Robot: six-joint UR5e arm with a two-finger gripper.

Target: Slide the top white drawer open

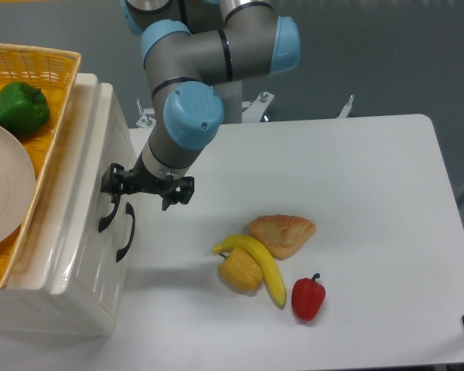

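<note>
To the left of your tool (pixel 147 188) stands the cabinet, and the top white drawer (pixel 93 193) is the part of its front that faces the tool; it looks fully pushed in. It is glossy hard plastic, so I judge it stiff and rather slippery: do not try to pinch the flat face. Its curved black handle (pixel 107 213) is the place to take hold. It sits just below and left of the tool, very near the left finger, but I cannot tell if they touch. The tool's fingers stand apart and hold nothing. The drawer is probably light, but the basket (pixel 32 69) on top adds load, so pull straight and slowly. To the right of the tool, the banana (pixel 257 259) lies on the tabletop (pixel 356 201), well apart.
</note>
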